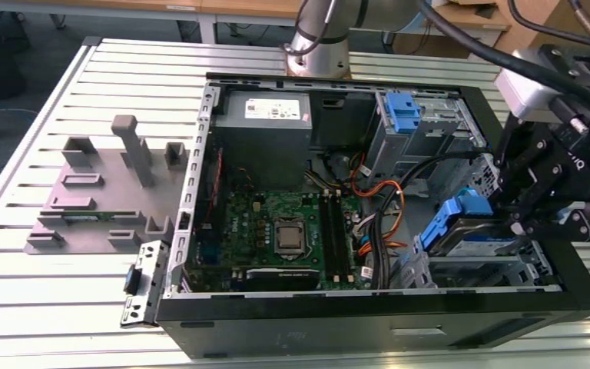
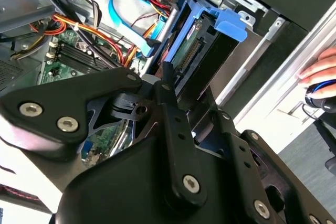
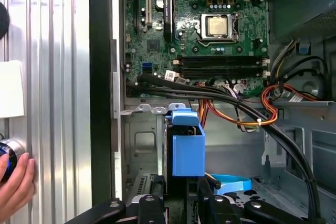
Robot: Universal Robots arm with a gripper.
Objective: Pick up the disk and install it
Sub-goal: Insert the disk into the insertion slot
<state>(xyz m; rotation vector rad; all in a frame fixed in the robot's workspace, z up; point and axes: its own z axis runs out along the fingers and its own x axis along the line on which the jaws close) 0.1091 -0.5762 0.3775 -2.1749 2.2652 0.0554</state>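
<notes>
Slatted metal surface point(image 1: 28, 307) carries an open computer case point(image 1: 377, 323); the disk point(image 1: 457, 227) sits tilted in a corner bay of that case, the tool point(image 1: 518, 223) over it, whether clamped I cannot tell. Probably rigid, weighty and shock-sensitive; best gripped across its blue rails

Item: one disk point(image 1: 479, 244), a flat rectangular hard drive, silver-grey, with a pale label on its upper face. Blue plastic rails run along its sides, ending in a blue tab. In the second wrist view the disk point(image 2: 191, 56) shows a dark connector edge. Pose: tilted, not lying flat. Location: over the metal drive bay point(image 1: 479, 270) in the corner of the open computer case point(image 1: 377, 323), at the exterior view's right. In the first wrist view the disk point(image 3: 188, 153) shows its blue end.
</notes>
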